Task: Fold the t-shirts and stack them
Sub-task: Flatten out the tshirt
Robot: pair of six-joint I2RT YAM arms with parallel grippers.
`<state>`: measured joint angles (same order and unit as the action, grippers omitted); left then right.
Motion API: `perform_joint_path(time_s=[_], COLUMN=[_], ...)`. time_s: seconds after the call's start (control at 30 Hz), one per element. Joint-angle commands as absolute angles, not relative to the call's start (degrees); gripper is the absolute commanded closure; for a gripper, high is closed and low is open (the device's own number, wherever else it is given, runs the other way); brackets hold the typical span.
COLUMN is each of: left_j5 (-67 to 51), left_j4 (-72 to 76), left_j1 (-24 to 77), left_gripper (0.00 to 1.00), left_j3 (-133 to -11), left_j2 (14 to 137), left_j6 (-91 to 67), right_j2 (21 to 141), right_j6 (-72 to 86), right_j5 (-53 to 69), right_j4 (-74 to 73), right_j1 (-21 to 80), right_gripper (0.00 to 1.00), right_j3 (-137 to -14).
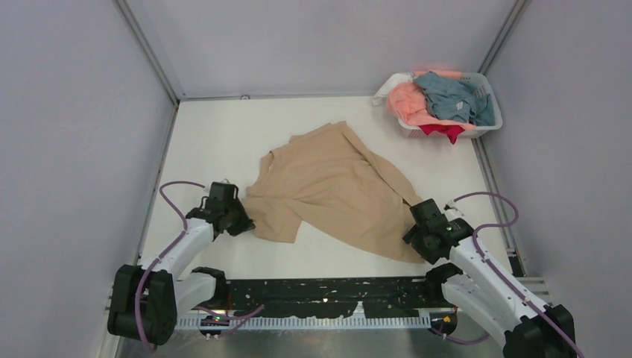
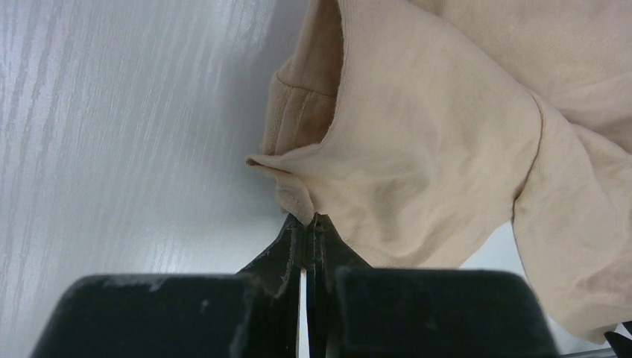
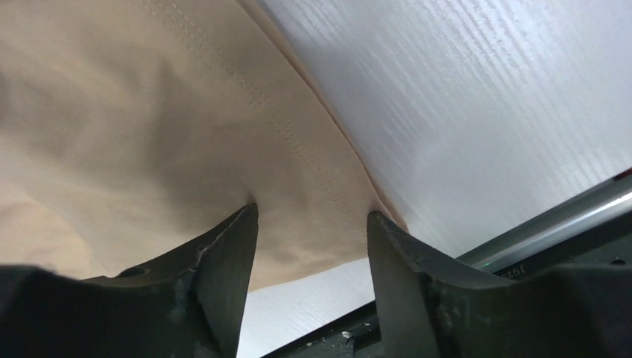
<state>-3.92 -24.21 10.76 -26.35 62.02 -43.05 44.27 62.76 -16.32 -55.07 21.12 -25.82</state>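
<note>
A large tan-beige t-shirt (image 1: 335, 186) lies crumpled across the middle of the white table (image 1: 223, 134). My left gripper (image 1: 242, 222) is shut on its near left edge, with a fold of the shirt (image 2: 402, 149) pinched at the fingertips (image 2: 294, 227). My right gripper (image 1: 412, 237) is open over the shirt's near right corner, its fingers (image 3: 231, 246) standing on either side of the hem (image 3: 313, 194). Salmon-pink (image 1: 408, 103), grey-blue (image 1: 454, 98) and red (image 1: 441, 131) shirts lie in the basket.
A white slotted plastic basket (image 1: 488, 119) stands at the back right corner. A black rail (image 1: 328, 291) runs along the table's near edge between the arm bases; it shows in the right wrist view (image 3: 536, 231). Grey walls enclose the table.
</note>
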Motion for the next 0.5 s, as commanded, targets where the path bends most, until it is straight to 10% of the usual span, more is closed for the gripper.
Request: perform_joint_path(time_s=[0.0,0.47], left_j5=[-2.24,-0.53], left_j4=[-24.85,-25.89], left_j1=[10.81,10.81], left_gripper=[1.0,1.0], left_j3=[-27.14,-28.31], left_j2=[59.87,60.39], left_j6=[-42.31,-42.73], right_j2=[44.98,55.23], right_j6=[64.9,58.2], right_j5=[-12.52,-8.87], right_j4=[-50.65,-49.34], right_j1=[20.83,20.9], right_gripper=[0.44,0.58], right_j3=[-22.63,-25.08])
